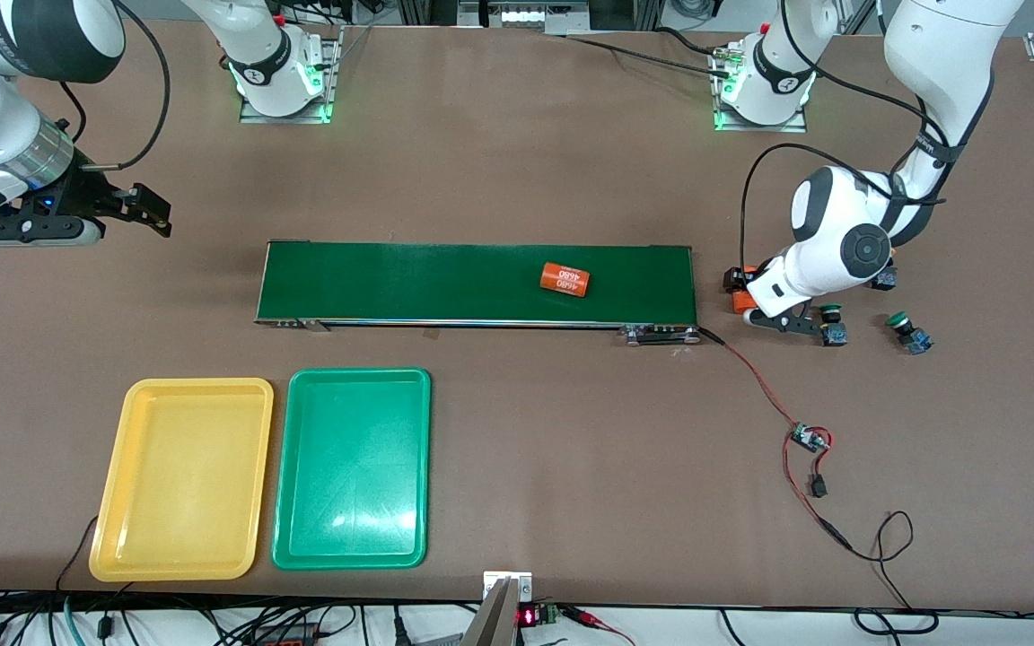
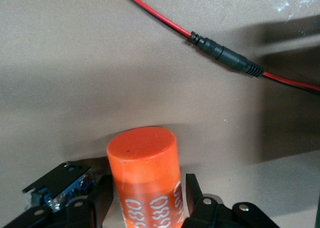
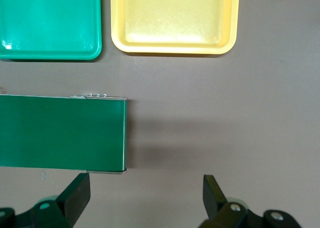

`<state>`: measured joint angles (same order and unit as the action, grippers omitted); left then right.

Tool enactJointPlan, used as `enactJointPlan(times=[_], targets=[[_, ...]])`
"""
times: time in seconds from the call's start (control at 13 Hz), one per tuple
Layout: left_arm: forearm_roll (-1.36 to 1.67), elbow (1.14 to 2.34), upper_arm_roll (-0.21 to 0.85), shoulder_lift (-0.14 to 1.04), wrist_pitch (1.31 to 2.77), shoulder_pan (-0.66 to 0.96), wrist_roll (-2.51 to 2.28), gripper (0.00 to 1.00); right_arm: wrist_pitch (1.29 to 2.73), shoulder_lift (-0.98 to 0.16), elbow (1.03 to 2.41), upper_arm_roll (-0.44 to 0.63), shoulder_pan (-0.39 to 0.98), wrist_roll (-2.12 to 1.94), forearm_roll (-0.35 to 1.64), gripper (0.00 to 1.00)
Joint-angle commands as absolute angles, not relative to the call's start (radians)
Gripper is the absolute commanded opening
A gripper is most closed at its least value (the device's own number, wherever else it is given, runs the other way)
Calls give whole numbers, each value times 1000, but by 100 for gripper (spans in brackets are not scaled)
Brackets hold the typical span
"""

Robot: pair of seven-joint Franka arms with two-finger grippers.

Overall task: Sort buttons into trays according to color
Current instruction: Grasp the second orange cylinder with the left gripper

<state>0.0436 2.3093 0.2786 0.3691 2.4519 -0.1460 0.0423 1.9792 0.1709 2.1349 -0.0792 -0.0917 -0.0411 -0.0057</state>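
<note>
My left gripper [image 1: 748, 296] is down at the table beside the conveyor's end, and my left gripper [image 2: 147, 195] is open around an upright orange cylinder [image 2: 144, 163] with white text, not a button. A slim gap shows at one finger. A black-and-blue button body [image 2: 62, 184] lies right beside it. Two green-capped buttons [image 1: 831, 316] [image 1: 900, 321] stand on the table near the left arm. The yellow tray [image 1: 185, 475] and green tray [image 1: 354, 467] hold nothing. My right gripper [image 1: 135, 211] hangs open over the right arm's end of the table, and my right gripper [image 3: 145, 195] has nothing between its fingers.
A long dark-green conveyor belt [image 1: 445, 283] crosses the middle with a second orange cylinder [image 1: 565, 279] lying on it. A red-and-black cable [image 1: 764, 386] runs from the belt's end to a small circuit board [image 1: 809, 438], nearer the front camera.
</note>
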Motion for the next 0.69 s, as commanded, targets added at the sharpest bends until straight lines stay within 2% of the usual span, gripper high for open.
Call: enactJointPlan(times=[0.0, 0.08, 0.23, 0.38, 0.61], targets=[[26, 2301, 281, 362, 2445, -149, 28, 20, 1957, 166, 2114, -86, -104, -34, -6, 100], [26, 2301, 282, 342, 2444, -149, 29, 11, 1959, 164, 2115, -86, -104, -34, -6, 100], [23, 2298, 285, 281, 2442, -147, 49, 1, 1959, 164, 2112, -86, -106, -34, -6, 100], [23, 2275, 291, 220, 2387, -140, 124, 0, 1957, 164, 2114, -86, -104, -34, -5, 100], [23, 2179, 313, 190, 2210, -109, 158, 0, 1957, 163, 2112, -86, -106, -34, -5, 100]])
